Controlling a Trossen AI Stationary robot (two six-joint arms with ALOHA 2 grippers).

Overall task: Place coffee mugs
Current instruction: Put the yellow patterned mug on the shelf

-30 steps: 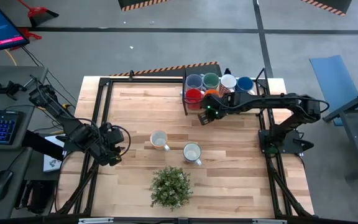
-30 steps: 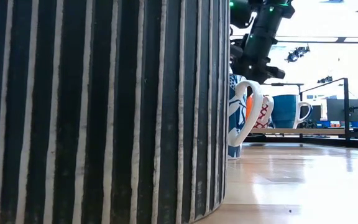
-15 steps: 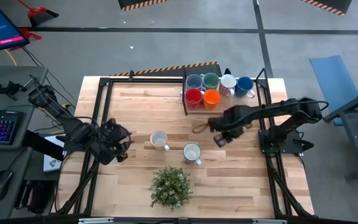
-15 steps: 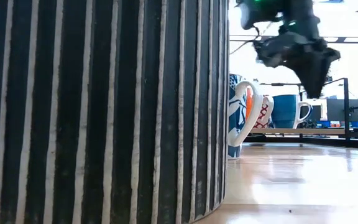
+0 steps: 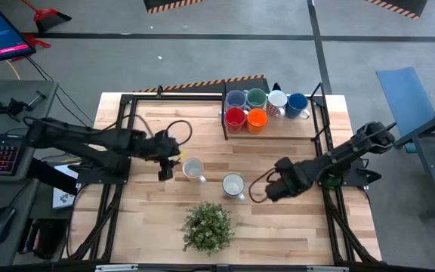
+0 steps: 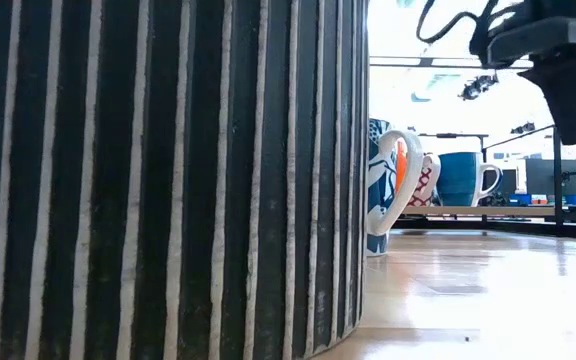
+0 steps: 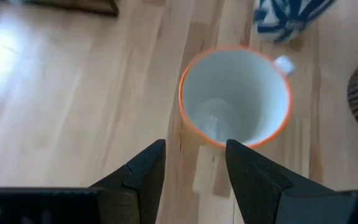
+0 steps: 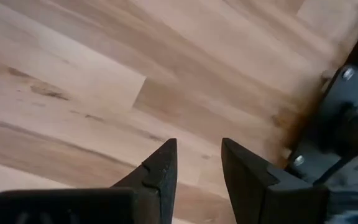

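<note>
High view: the left arm reaches from the table's left edge toward the centre, its left gripper just beside the cream mug, not touching it. The right arm lies low across the right side, elbow bent, its right gripper over bare table to the right of the white patterned mug. Six more mugs stand grouped in a rack at the far edge; a potted plant sits near the front. Low view: the plant's ribbed pot fills the left; behind it show the patterned mug's handle and a blue mug; a dark gripper hangs at the upper right. Left wrist view: the fingers stand apart, empty, with an orange-rimmed mug just ahead of their tips. Right wrist view: the fingers stand parted with a narrow gap, holding nothing, above bare wood beside the frame.
</note>
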